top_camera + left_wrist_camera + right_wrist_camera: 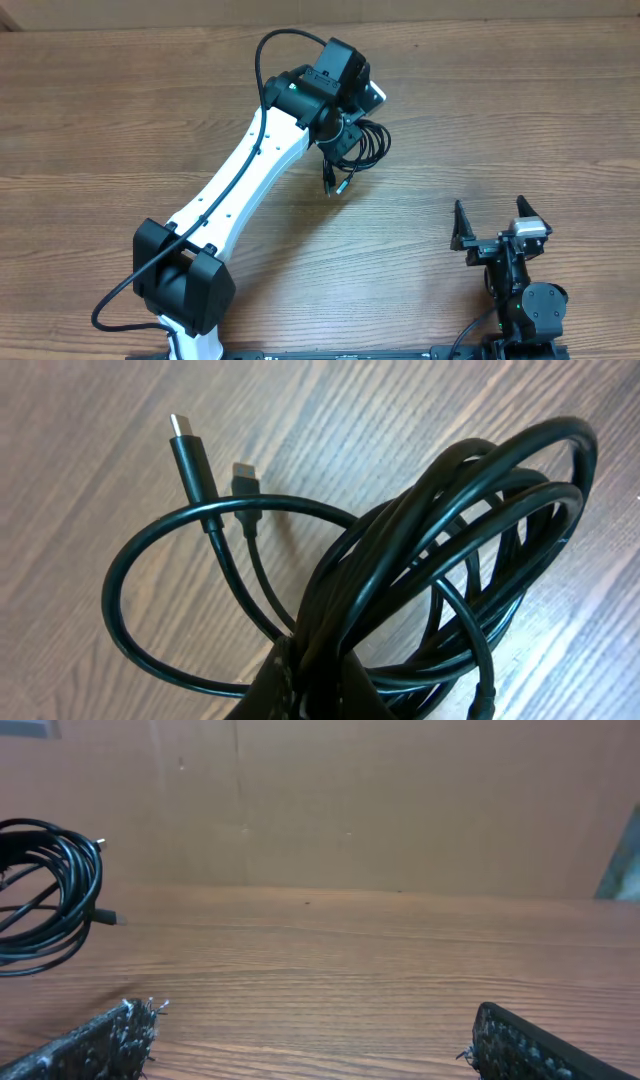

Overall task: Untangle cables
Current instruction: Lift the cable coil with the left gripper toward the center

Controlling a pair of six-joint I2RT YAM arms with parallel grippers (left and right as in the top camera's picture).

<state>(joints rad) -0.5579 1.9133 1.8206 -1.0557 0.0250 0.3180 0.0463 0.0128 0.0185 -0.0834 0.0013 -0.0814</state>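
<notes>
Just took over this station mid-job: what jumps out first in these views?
The left gripper reaches far out over the middle of the table, clamped on a coiled bundle of black cables with two plug ends sticking out. The right gripper sits apart at the near right edge, open and empty.

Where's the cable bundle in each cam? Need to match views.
Overhead: cable bundle upper centre.
Left wrist: bundle fills centre and right, plugs upper left.
Right wrist: bundle at far left edge.
Shared landmark: the wood-grain table.
</notes>
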